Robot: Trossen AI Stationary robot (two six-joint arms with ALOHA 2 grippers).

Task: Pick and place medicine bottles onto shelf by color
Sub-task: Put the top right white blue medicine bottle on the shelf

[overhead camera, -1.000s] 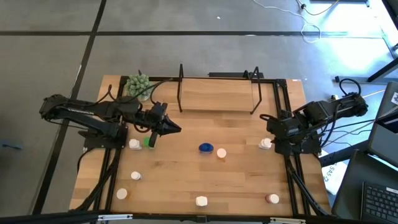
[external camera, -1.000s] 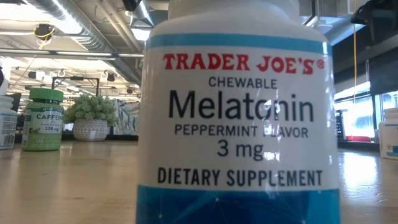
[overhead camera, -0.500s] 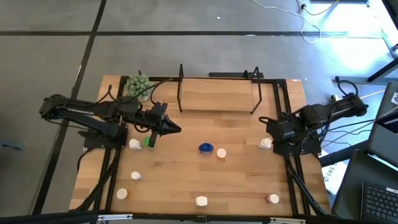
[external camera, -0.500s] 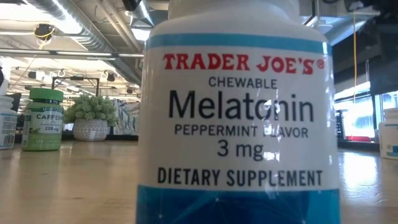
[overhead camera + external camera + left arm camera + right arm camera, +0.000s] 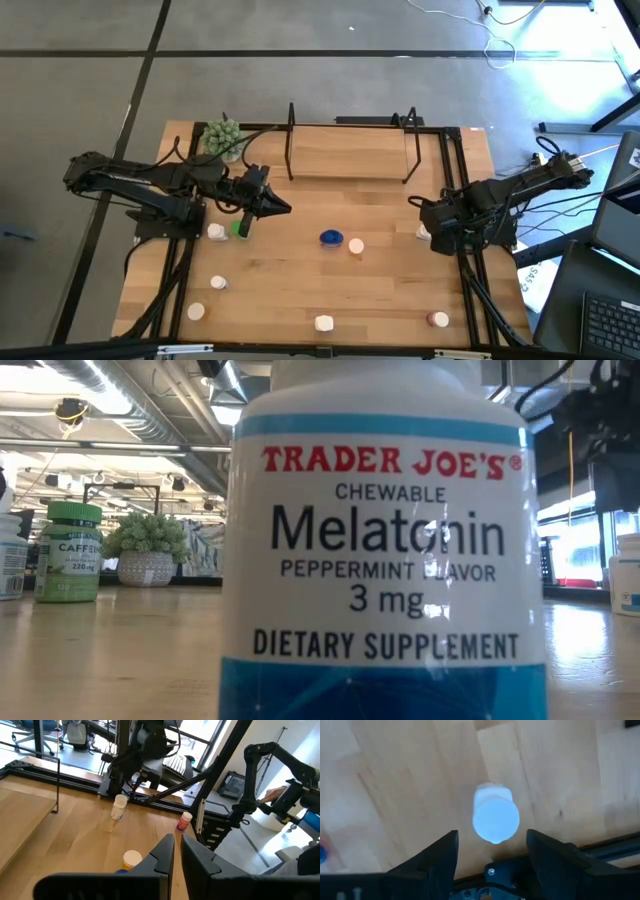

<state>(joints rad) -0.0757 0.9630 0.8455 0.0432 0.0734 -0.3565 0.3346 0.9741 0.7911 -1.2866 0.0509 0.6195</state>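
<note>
Low view blocked by a melatonin bottle up close, w/ a green bottle and plant behind; only high view gave the full layout. R wrist view looked straight down on a white-capped bottle near the worktop edge, sitting between the spread fingers, not touched; right gripper part open, holding nothing. Vs a second earlier, R arm had swung in over that bottle, now mostly hiding it from above. Left gripper parked mid-worktop, fingers closed, empty; unchanged. Shelf at the far edge, no bottles on it.
</note>
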